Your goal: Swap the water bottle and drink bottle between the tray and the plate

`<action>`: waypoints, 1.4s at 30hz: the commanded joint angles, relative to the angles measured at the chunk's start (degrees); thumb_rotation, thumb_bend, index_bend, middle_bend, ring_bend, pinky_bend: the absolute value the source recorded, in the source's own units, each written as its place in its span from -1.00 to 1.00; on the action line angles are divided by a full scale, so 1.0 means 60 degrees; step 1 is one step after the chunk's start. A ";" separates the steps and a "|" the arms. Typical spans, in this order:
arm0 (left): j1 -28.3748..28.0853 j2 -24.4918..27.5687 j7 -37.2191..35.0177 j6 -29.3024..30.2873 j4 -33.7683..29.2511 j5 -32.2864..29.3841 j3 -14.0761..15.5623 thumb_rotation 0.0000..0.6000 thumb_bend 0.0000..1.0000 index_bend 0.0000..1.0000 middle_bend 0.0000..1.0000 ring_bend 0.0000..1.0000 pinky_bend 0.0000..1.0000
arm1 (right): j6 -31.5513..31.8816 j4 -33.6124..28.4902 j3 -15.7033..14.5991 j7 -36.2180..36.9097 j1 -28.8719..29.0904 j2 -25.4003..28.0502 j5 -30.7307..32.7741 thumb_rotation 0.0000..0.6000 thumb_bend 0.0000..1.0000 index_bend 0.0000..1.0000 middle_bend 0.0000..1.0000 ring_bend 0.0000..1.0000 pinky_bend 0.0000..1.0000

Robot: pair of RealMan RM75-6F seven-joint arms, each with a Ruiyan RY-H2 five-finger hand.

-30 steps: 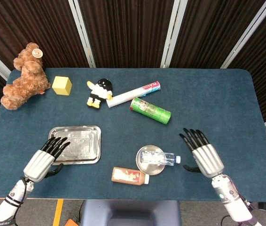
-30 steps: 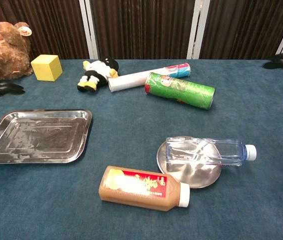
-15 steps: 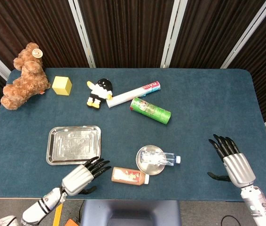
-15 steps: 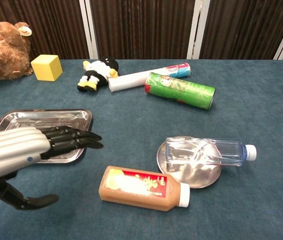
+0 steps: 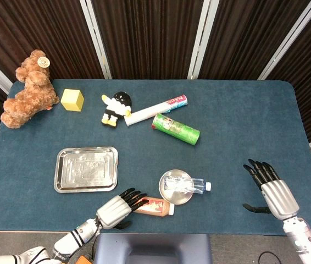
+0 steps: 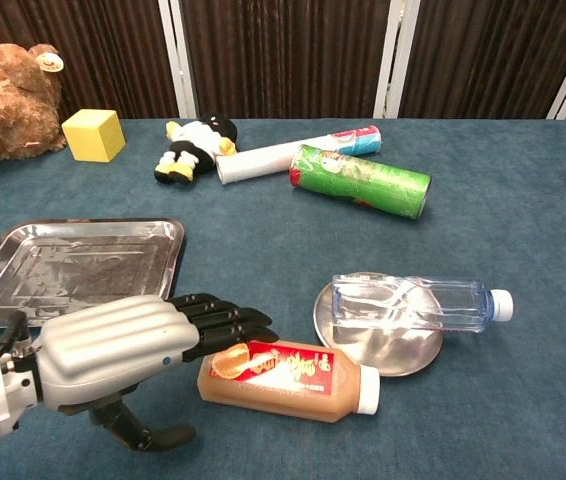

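Note:
The brown drink bottle (image 6: pixel 293 381) (image 5: pixel 154 207) lies on its side on the blue cloth, just in front of the round metal plate (image 6: pixel 383 354) (image 5: pixel 169 196). The clear water bottle (image 6: pixel 413 302) (image 5: pixel 185 185) lies across that plate, white cap pointing right. My left hand (image 6: pixel 123 350) (image 5: pixel 117 205) hovers at the drink bottle's left end, fingers spread over it and thumb below, holding nothing. The empty steel tray (image 6: pixel 73 272) (image 5: pixel 86 169) lies to the left. My right hand (image 5: pixel 272 190) hangs open at the table's right edge, seen only in the head view.
Across the back lie a green chip can (image 6: pixel 361 180), a white tube (image 6: pixel 293 153), a penguin toy (image 6: pixel 195 136), a yellow cube (image 6: pixel 93 134) and a brown teddy bear (image 6: pixel 8 100). The table's front edge runs close below the drink bottle.
My left hand swept right from the tray's front to the drink bottle's left end. The right hand withdrew to the right edge a second ago and is still moving slowly.

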 commanded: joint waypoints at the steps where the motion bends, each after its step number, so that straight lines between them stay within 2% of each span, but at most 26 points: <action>1: -0.0144 -0.0218 0.0121 -0.0166 0.0125 -0.0171 -0.0094 1.00 -0.29 -1.00 -1.00 -1.00 -0.85 | -0.0135 -0.0029 0.0055 -0.0027 -0.0007 0.0010 -0.0026 1.00 -0.60 -1.00 -1.00 -1.00 -0.66; 10: -0.0501 -0.0953 0.0928 -0.0594 0.0694 -0.0745 -0.0423 1.00 -0.29 -1.00 -0.99 -1.00 -0.81 | -0.0505 -0.0079 0.0209 -0.0075 -0.0026 0.0037 0.0001 1.00 -0.60 -1.00 -1.00 -1.00 -0.66; 12: -0.0529 -0.1094 0.1015 -0.0507 0.0846 -0.0761 -0.0472 1.00 -0.28 -1.00 -0.89 -0.96 -0.72 | -0.0546 -0.0083 0.0240 -0.0095 -0.0038 0.0032 0.0001 1.00 -0.60 -1.00 -1.00 -1.00 -0.66; 13: -0.0536 -0.1162 0.0979 -0.0455 0.0918 -0.0770 -0.0489 1.00 -0.27 -0.96 -0.77 -0.88 -0.65 | -0.0565 -0.0085 0.0255 -0.0103 -0.0044 0.0032 0.0005 1.00 -0.60 -1.00 -1.00 -1.00 -0.66; 15: -0.0559 -0.1291 0.0816 -0.0314 0.1079 -0.0736 -0.0501 1.00 -0.23 -0.75 -0.51 -0.65 -0.48 | -0.0609 -0.0090 0.0298 -0.0128 -0.0059 0.0032 0.0026 1.00 -0.60 -1.00 -1.00 -1.00 -0.66; 16: -0.0557 -0.1375 0.0735 -0.0176 0.1203 -0.0678 -0.0503 1.00 -0.21 -0.53 -0.33 -0.47 -0.35 | -0.0637 -0.0091 0.0323 -0.0141 -0.0065 0.0029 0.0041 1.00 -0.60 -1.00 -1.00 -1.00 -0.66; 20: -0.0526 -0.1657 0.0499 0.0177 0.1631 -0.0581 -0.0478 1.00 -0.13 -0.08 0.18 0.05 0.08 | -0.0718 -0.0103 0.0388 -0.0194 -0.0087 0.0020 0.0068 1.00 -0.60 -1.00 -1.00 -1.00 -0.66; 26: -0.0441 -0.1855 -0.0132 0.1116 0.2027 -0.0185 -0.0479 1.00 0.04 0.35 0.67 0.45 0.51 | -0.0788 -0.0121 0.0455 -0.0261 -0.0130 0.0013 0.0057 1.00 -0.60 -1.00 -1.00 -1.00 -0.66; 29: -0.0422 -0.1660 -0.0468 0.1589 0.1961 0.0108 -0.0413 1.00 0.10 0.45 0.77 0.54 0.60 | -0.0849 -0.0118 0.0484 -0.0313 -0.0139 -0.0011 0.0059 1.00 -0.60 -1.00 -1.00 -1.00 -0.66; 33: -0.0450 -0.1169 -0.0504 0.2009 0.1613 0.0424 -0.0373 1.00 0.11 0.47 0.79 0.57 0.64 | -0.1016 -0.0131 0.0484 -0.0433 -0.0119 -0.0061 0.0053 1.00 -0.60 -1.00 -1.00 -1.00 -0.66; 36: -0.0507 -0.0675 -0.0425 0.2293 0.1570 0.0507 -0.0557 1.00 0.11 0.48 0.80 0.58 0.64 | -0.1065 -0.0181 0.0482 -0.0421 -0.0126 -0.0034 0.0026 1.00 -0.60 -1.00 -1.00 -1.00 -0.66; 39: -0.0633 -0.0259 -0.0886 0.2373 0.1925 0.0369 -0.0803 1.00 0.10 0.48 0.80 0.58 0.64 | -0.0988 -0.0195 0.0522 -0.0474 -0.0175 -0.0019 0.0005 1.00 -0.60 -1.00 -1.00 -1.00 -0.66; 42: -0.0685 -0.0071 -0.1556 0.2338 0.2801 0.0079 -0.0954 1.00 0.10 0.48 0.80 0.58 0.64 | -0.0984 -0.0221 0.0536 -0.0483 -0.0205 -0.0008 -0.0004 1.00 -0.60 -1.00 -1.00 -1.00 -0.66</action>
